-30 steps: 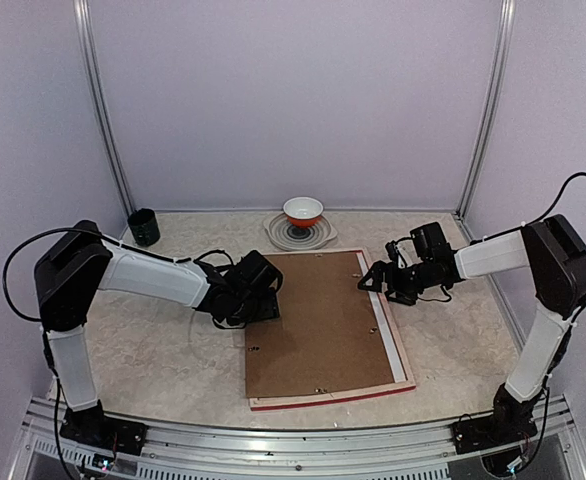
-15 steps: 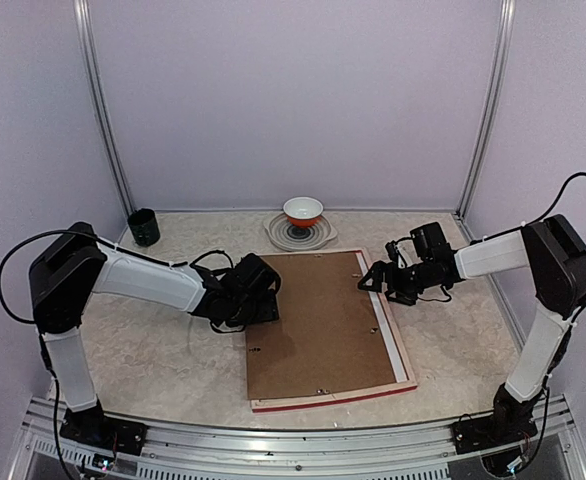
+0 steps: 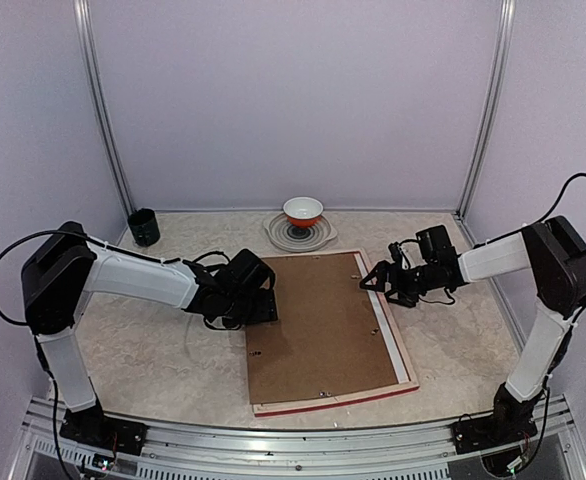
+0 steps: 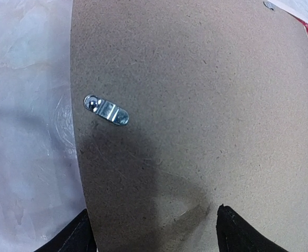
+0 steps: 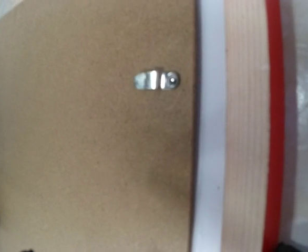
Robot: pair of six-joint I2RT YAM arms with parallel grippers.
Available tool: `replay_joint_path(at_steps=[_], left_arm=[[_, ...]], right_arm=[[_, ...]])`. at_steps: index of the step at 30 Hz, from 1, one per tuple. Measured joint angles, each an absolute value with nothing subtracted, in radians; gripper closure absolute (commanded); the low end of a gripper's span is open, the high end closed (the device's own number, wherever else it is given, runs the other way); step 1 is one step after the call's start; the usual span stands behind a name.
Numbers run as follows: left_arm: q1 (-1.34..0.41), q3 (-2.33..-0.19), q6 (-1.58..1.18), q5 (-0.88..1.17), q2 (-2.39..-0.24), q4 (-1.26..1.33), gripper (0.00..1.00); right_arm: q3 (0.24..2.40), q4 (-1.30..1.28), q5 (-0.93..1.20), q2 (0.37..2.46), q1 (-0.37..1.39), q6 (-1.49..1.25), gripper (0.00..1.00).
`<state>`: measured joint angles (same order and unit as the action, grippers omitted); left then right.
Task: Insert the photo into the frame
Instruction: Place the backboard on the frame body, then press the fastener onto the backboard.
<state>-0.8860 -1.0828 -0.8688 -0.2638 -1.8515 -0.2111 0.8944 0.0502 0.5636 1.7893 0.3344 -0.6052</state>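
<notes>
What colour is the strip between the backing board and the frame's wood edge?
White. The strip shows best in the right wrist view.

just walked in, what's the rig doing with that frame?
The frame lies face down on the table with a brown backing board on it, sitting leftward so a white strip shows along the right. The left end effector is open over the board's left edge. The right end effector is open at the right edge, near a metal clip. Neither holds anything. No photo in view.
</notes>
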Motion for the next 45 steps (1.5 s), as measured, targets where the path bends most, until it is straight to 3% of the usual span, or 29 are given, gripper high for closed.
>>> replay_joint_path(at_steps=[21,33,45], left_arm=[[-0.819,-1.002,-0.911,-0.041,-1.73,-0.196,0.23],[-0.82,-0.999,-0.903,-0.101,-1.647,-0.192,0.23],[-0.845,-1.04,-0.805,-0.129,-1.679,-0.053,0.21]], right_arm=[[0.838,0.108,0.655,1.769,0.312,-0.645,0.01],[0.845,0.038,0.609,1.743,0.314,-0.615,0.01],[1.022,-0.121,0.508,1.647,0.314,-0.482,0.03]])
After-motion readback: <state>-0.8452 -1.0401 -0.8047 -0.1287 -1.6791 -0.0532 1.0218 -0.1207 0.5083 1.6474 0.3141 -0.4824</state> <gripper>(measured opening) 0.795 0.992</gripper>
